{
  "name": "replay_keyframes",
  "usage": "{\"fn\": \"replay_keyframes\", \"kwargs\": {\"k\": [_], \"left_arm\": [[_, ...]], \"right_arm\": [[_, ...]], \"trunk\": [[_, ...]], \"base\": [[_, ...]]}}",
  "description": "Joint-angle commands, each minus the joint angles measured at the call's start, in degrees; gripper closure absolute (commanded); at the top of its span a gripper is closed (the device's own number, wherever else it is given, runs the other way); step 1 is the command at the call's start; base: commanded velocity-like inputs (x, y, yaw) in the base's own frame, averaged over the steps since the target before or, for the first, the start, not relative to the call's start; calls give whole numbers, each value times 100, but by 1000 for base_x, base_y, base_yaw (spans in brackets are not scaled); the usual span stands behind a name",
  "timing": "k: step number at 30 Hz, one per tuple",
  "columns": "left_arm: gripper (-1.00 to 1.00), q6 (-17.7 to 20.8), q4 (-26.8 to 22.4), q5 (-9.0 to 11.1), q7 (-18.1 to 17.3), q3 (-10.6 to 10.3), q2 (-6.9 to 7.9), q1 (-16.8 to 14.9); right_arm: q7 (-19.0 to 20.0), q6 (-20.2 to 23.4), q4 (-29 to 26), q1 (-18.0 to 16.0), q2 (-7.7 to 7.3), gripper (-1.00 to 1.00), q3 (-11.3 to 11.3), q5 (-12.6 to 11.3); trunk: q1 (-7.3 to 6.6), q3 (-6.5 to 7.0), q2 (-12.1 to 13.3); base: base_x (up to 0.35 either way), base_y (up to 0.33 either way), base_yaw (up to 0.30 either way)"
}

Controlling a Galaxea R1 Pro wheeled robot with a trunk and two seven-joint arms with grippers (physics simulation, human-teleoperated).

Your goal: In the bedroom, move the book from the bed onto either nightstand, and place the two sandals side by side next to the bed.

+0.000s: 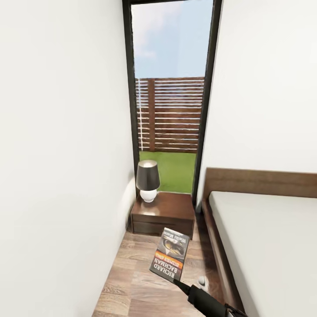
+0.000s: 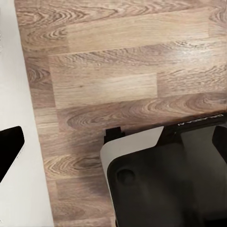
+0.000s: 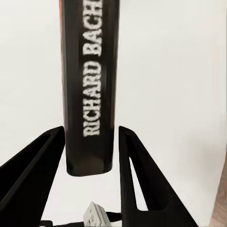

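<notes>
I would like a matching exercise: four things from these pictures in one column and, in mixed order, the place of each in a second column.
Things:
1. book
2. lamp
3. nightstand
4. bed

Places:
A. on the nightstand
B. at the head view's right, beside the aisle
C. between the right tool's fingers, above the floor
D. below the window, at the wall

Pairs: 1-C, 2-A, 3-D, 4-B

This is a bedroom in a home. At the right stands a low bed [image 1: 264, 246] with a dark brown wooden frame and headboard and a plain pale grey mattress. Just beside its head, at the far end of a narrow aisle, sits a low dark brown glossy wooden nightstand [image 1: 165, 215] bearing a lamp [image 1: 147, 179] with a dark shade and white base. White walls [image 1: 61, 154] close in the left side, a light brown wood-plank floor [image 1: 132, 281] runs between, and a tall dark-framed window [image 1: 169, 97] shows a slatted fence and grass.
</notes>
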Motion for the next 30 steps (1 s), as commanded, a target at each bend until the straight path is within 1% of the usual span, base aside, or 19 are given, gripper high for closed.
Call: {"fn": "replay_keyframes", "kwargs": {"k": [1, 4, 9, 16, 26, 30], "left_arm": [[-100, 34, -12, 58, -3, -37, 5, 0], [-100, 37, -12, 57, 33, -37, 5, 0], [-100, 33, -12, 56, 101, -37, 5, 0], [-100, 32, -12, 50, 121, -41, 5, 0], [-100, 24, -12, 55, 125, -38, 5, 0], [-100, 24, -12, 52, 125, -41, 5, 0]], "right_arm": [[23, 60, -9, 0, -5, 100, -130, 49], [23, 63, -1, 1, -24, 100, -327, 55], [40, 66, 6, 2, -37, 100, -480, 60], [42, 66, 12, 2, -36, 100, -523, 61], [39, 55, 17, 2, -31, 100, -534, 62], [38, 45, 21, 2, -28, 100, -534, 62]], "trunk": [[5, -2, -3], [5, -2, -3], [5, -2, -3], [5, -2, -3], [5, -2, -3], [5, -2, -3]], "base": [[272, 26, 0], [291, 43, 0], [309, 56, 0], [255, 19, -53], [277, 3, -231], [284, -35, -99]]}}
